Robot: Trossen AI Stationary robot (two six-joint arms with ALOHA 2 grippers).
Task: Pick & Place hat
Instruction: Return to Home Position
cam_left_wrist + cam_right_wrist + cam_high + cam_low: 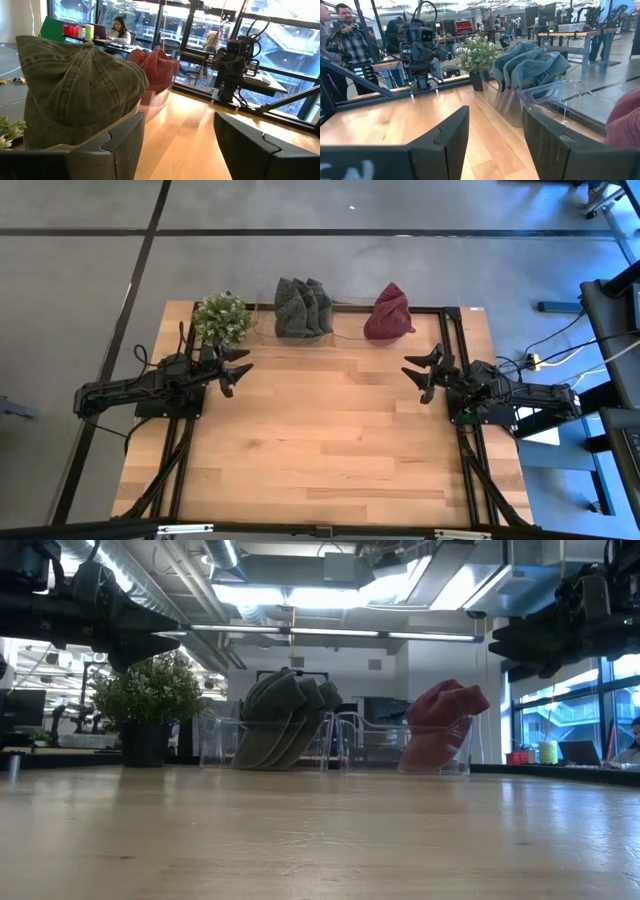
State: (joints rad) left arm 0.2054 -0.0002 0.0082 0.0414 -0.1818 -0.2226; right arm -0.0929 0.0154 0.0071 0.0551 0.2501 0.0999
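Observation:
Several olive-green caps (303, 308) stand stacked in a clear plastic holder (262, 742) at the table's far edge; they also show in the left wrist view (75, 90) and the right wrist view (530, 65). A dark red cap (389, 313) sits in a second clear holder (435, 750) to their right. My left gripper (240, 373) hovers open over the table's left side, near the plant. My right gripper (418, 376) hovers open over the right side, short of the red cap (625, 120). Neither touches a cap.
A small potted plant (222, 318) stands at the far left corner, beside the green caps. Bare wooden table (320, 440) stretches between the arms and toward the near edge. Black frame rails run along both sides. People sit and stand in the room beyond.

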